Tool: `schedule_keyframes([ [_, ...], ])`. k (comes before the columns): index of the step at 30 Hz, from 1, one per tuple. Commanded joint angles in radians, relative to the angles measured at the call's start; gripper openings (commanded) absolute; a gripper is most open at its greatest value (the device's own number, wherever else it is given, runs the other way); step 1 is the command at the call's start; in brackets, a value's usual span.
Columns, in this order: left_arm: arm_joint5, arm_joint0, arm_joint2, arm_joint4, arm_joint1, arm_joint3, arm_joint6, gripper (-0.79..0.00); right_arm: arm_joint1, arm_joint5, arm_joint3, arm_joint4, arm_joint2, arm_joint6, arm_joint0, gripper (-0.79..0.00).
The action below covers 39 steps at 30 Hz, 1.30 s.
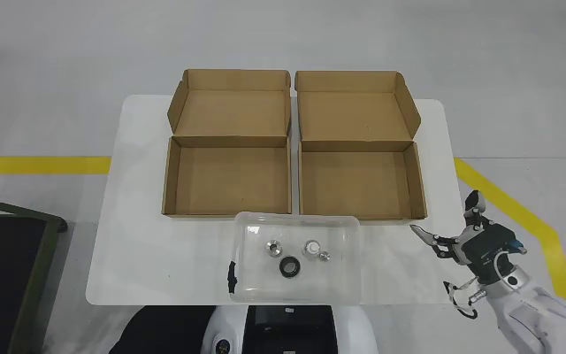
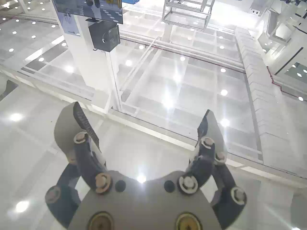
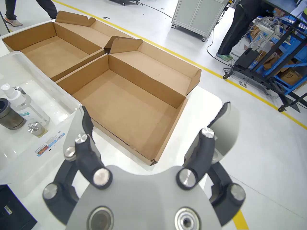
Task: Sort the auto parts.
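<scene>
A clear plastic bin (image 1: 296,218) stands at the table's front edge. In it lie a black ring (image 1: 289,265), a silver part (image 1: 273,247), a small white bottle (image 1: 311,247) and a small silver bolt (image 1: 325,257). The right wrist view shows the black ring (image 3: 9,117), the bottle (image 3: 16,101) and the bolt (image 3: 36,128) in the bin (image 3: 36,68). My right gripper (image 1: 442,217) (image 3: 154,110) hangs open and empty to the right of the bin, off the table's front right corner. Pointing up at the ceiling, my left gripper (image 2: 142,110) is open and empty.
Two open cardboard boxes sit side by side behind the bin, the left box (image 1: 227,180) (image 3: 52,48) and the right box (image 1: 355,184) (image 3: 127,111), both empty with lids folded back. The white table (image 1: 133,221) has bare room left of the boxes.
</scene>
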Motion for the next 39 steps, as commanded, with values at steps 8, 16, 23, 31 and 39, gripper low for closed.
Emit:
schedule_keyframes([
  [8, 0.000, 0.000, 0.000, 0.000, 0.000, 0.000, 0.000, -0.001, 0.000, 0.000, 0.000, 0.000, 0.000, 0.000, 0.000, 0.000],
  [16, 0.000, 0.000, 0.000, 0.000, 0.000, 0.000, 0.000, -0.001, 0.000, 0.000, 0.000, 0.000, 0.000, 0.000, 0.000, 0.000],
  [23, 0.000, 0.000, 0.000, 0.000, 0.000, 0.000, 0.000, 0.000, 0.000, 0.000, 0.000, 0.000, 0.000, 0.000, 0.000, 0.000],
  [31, 0.000, 0.000, 0.000, 0.000, 0.000, 0.000, 0.000, 0.000, 0.010, -0.100, -0.044, -0.048, -0.069, 0.077, 0.043, 0.000],
  [39, 0.000, 0.000, 0.000, 0.000, 0.000, 0.000, 0.000, 0.000, 0.024, -0.210, -0.144, -0.168, -0.182, 0.234, 0.095, 0.000],
])
